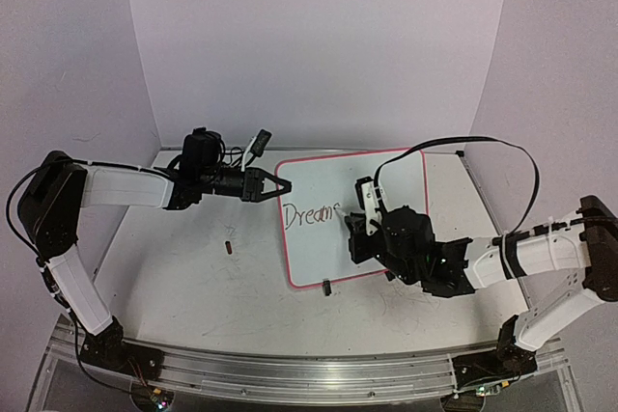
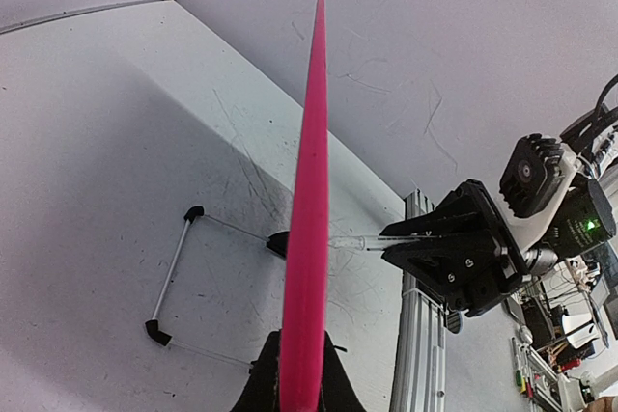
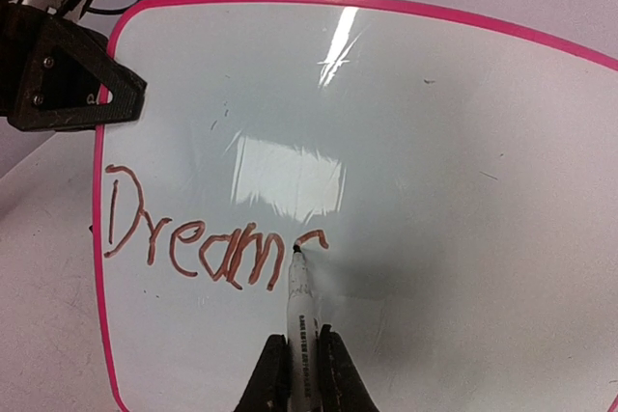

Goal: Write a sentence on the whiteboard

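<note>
The whiteboard (image 1: 377, 190), white with a pink rim, stands tilted at the table's middle. My left gripper (image 1: 268, 183) is shut on its left edge; in the left wrist view the pink rim (image 2: 307, 219) runs edge-on between the black fingers (image 2: 261, 388). My right gripper (image 3: 302, 373) is shut on a white marker (image 3: 301, 320), whose tip touches the board (image 3: 463, 142). The sentence (image 3: 208, 238) reads "Dream" in reddish strokes, with a short curved stroke beside the tip. From above, the writing (image 1: 311, 214) sits just left of the right gripper (image 1: 359, 224).
A small dark red piece (image 1: 228, 247) lies on the table left of the board. A black clip foot (image 1: 327, 287) sits at the board's near edge, and a wire stand (image 2: 174, 282) behind it. A metal rail (image 1: 290, 369) runs along the near table edge. Walls enclose the back and sides.
</note>
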`<state>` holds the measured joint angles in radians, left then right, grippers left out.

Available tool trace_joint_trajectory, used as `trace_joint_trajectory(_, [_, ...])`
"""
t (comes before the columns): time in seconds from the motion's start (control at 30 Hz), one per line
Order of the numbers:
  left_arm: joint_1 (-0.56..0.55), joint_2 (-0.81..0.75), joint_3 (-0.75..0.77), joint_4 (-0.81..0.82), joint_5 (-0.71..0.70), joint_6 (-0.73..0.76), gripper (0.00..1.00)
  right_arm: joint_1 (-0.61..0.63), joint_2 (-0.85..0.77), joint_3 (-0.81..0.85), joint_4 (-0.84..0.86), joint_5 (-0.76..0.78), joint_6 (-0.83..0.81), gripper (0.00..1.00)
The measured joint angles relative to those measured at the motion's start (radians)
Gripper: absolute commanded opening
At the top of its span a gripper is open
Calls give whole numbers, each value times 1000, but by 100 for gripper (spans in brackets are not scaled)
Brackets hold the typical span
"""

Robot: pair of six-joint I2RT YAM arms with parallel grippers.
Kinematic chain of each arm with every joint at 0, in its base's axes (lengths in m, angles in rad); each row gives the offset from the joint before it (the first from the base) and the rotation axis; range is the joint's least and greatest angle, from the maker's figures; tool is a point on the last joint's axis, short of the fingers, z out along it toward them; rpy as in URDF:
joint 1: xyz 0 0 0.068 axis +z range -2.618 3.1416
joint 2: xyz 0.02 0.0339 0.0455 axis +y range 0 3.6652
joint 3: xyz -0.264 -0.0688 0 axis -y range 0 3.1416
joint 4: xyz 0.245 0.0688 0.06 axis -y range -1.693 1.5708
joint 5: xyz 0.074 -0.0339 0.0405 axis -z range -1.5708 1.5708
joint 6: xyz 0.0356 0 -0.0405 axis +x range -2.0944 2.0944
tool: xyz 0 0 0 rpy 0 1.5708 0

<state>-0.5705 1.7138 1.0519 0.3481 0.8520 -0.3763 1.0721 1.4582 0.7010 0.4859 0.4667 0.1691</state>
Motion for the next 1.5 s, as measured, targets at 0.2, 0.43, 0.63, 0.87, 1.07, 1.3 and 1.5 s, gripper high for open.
trace_joint_trajectory(0.2, [0, 0, 0, 0, 0, 0, 0, 0, -17, -14, -25, 5, 12, 0])
trace_joint_trajectory(0.43, [0, 0, 0, 0, 0, 0, 0, 0, -24, -17, -42, 7, 18, 0])
trace_joint_trajectory(0.63, [0, 0, 0, 0, 0, 0, 0, 0, -26, -20, -44, 7, 22, 0])
trace_joint_trajectory(0.87, [0, 0, 0, 0, 0, 0, 0, 9, -28, -28, -48, 6, 28, 0])
trace_joint_trajectory(1.07, [0, 0, 0, 0, 0, 0, 0, 13, -27, -28, -54, 1, 30, 0])
trace_joint_trajectory(1.3, [0, 0, 0, 0, 0, 1, 0, 16, -16, -24, -52, -7, 30, 0])
trace_joint_trajectory(1.5, [0, 0, 0, 0, 0, 2, 0, 23, 2, -6, -44, -9, 28, 0])
